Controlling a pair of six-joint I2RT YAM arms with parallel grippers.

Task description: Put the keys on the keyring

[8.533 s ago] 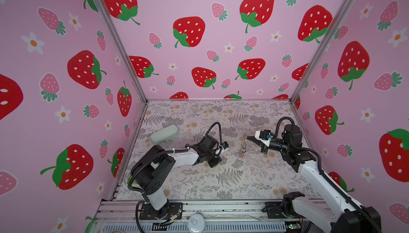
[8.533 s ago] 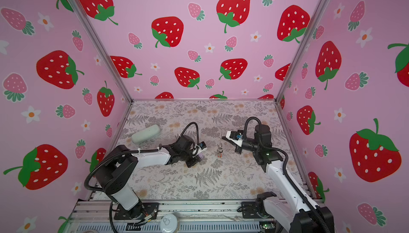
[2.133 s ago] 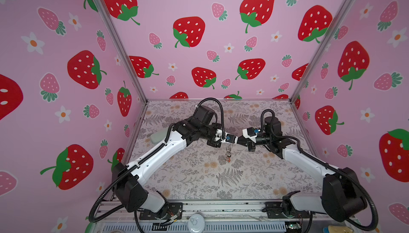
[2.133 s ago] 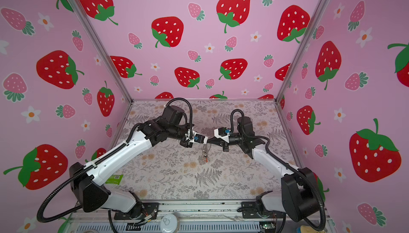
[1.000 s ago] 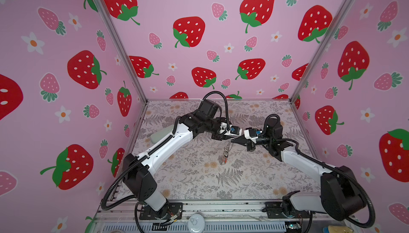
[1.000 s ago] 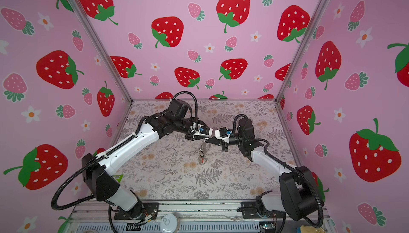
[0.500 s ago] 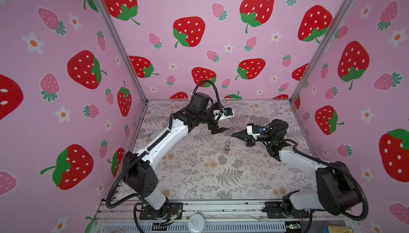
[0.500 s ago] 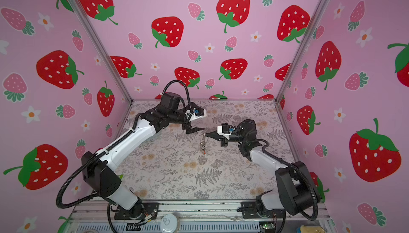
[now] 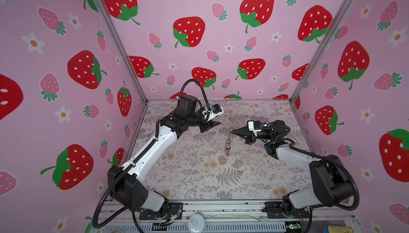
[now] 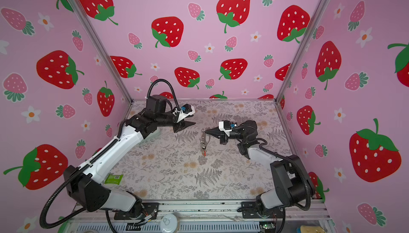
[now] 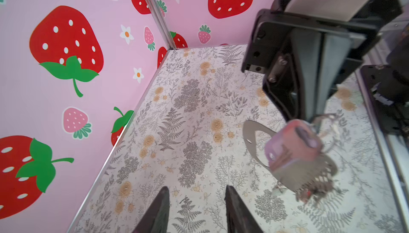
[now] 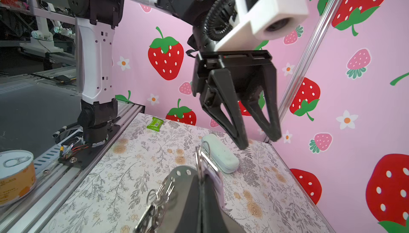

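Left hand (image 12: 259, 141) drawn back from keyring (image 11: 247, 132), released, right hand (image 9: 230, 131) clenched on keyring, keys (image 11: 294, 145) dangling.

1. Both top views: twin cameras side by side, high above the front rail (image 9: 221, 208), looking down and inward. They are distant and take in the whole table (image 9: 194, 176), the back wall (image 9: 221, 43), the left arm (image 9: 152, 147) and the right arm (image 9: 294, 154).
2. Left wrist view: close, riding the left arm, looking past its own fingertips (image 11: 160, 209) across the table toward a wall corner and the right gripper (image 11: 307, 116).
3. Right wrist view: close, riding the right arm, facing the left gripper (image 12: 259, 141) and the front rail.
4. Shared: the wrist views face each other; all four show the table and the keyring (image 9: 227, 143).
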